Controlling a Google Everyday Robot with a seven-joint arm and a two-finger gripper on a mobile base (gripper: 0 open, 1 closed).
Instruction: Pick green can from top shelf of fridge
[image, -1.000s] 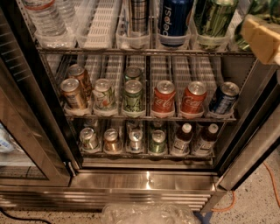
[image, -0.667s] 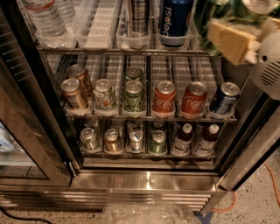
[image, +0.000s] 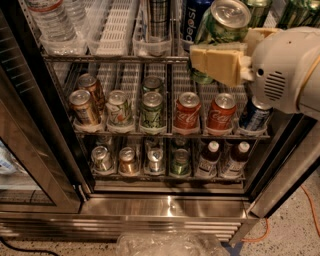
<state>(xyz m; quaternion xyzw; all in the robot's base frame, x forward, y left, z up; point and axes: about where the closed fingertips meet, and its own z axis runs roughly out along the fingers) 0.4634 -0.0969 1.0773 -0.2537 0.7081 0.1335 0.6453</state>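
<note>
The green can (image: 226, 24) is a shiny yellow-green can with a silver lid and pull tab. It is tilted and held out in front of the top shelf (image: 120, 56) of the fridge (image: 165, 207), at the upper right. My gripper (image: 220, 59) is shut on the green can; its tan finger pad (image: 217, 62) crosses the can's lower half, and the white arm housing (image: 287, 67) fills the right edge. The other finger partly shows behind the can.
The top shelf holds a water bottle (image: 50, 22), a tall striped can (image: 159, 17) and a blue Pepsi can (image: 192, 22). The middle rack (image: 170, 132) has short cans, among them red Coca-Cola cans (image: 187, 111). The lowest rack has cans and small bottles (image: 207, 159). An orange cable (image: 310, 210) lies on the floor.
My gripper has moved left and toward the camera, pulling the green can out from its lane on the top shelf; the can now tilts in front of the rack.
</note>
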